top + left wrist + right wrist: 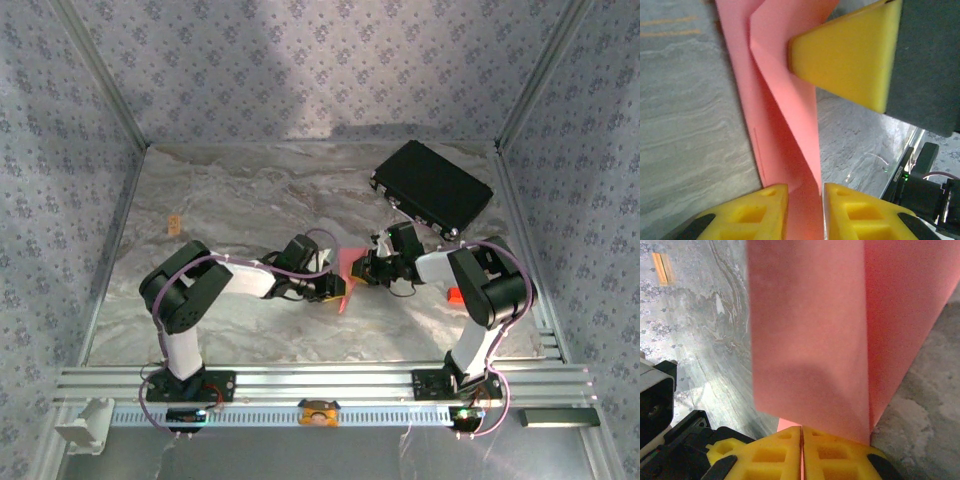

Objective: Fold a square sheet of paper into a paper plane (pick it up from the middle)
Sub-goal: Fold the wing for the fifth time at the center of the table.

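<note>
The salmon-pink sheet of paper [347, 268] rests on the table between the two arms, folded along its length. In the left wrist view the paper [785, 115] shows a slanted fold and runs down through the gap of my left gripper [805, 192]. That gripper's yellow jaws stand slightly apart around it, so it is open. My right gripper [802, 432] is shut on the paper [810, 335], with a thin pink edge pinched between its pads. The right gripper's yellow fingers [850, 55] also press the sheet from the upper right in the left wrist view.
A black rectangular case [432, 187] lies at the back right of the marble table [230, 190]. A tiny orange tag [173, 224] sits at the left. Patterned walls enclose the table on three sides. Both arms crowd the centre.
</note>
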Robot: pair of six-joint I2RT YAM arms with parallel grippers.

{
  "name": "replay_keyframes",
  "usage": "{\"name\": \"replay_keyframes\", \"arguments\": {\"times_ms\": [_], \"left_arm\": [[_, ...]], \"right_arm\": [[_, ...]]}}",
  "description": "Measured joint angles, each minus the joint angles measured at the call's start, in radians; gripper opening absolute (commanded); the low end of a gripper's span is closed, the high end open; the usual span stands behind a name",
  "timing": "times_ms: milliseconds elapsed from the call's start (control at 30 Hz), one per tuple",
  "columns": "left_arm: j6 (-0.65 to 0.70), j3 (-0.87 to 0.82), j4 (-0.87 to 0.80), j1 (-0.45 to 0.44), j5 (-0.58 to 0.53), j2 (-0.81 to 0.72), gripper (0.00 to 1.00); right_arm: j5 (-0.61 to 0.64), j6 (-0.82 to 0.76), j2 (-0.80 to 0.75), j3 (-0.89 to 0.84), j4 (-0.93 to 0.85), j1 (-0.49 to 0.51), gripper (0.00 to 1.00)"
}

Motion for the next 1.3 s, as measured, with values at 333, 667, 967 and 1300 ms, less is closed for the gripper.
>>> {"name": "replay_keyframes", "arguments": {"times_ms": [333, 667, 967, 1300], "left_arm": [[-0.038, 0.000, 0.039, 0.000, 0.008, 0.003, 0.15], [-0.057, 0.000, 0.045, 0.000, 0.028, 0.043, 0.08], [-0.065, -0.015, 0.067, 0.003, 0.048, 0.044, 0.14], [-0.064, -0.026, 0.085, 0.004, 0.072, 0.048, 0.00]], "right_arm": [[0.002, -0.002, 0.000, 0.003, -0.008, 0.002, 0.11], [0.002, -0.005, 0.003, 0.011, -0.023, 0.004, 0.11], [0.002, -0.005, 0.006, 0.020, -0.038, 0.005, 0.11], [0.002, -0.012, 0.007, 0.024, -0.049, 0.005, 0.10]]}}
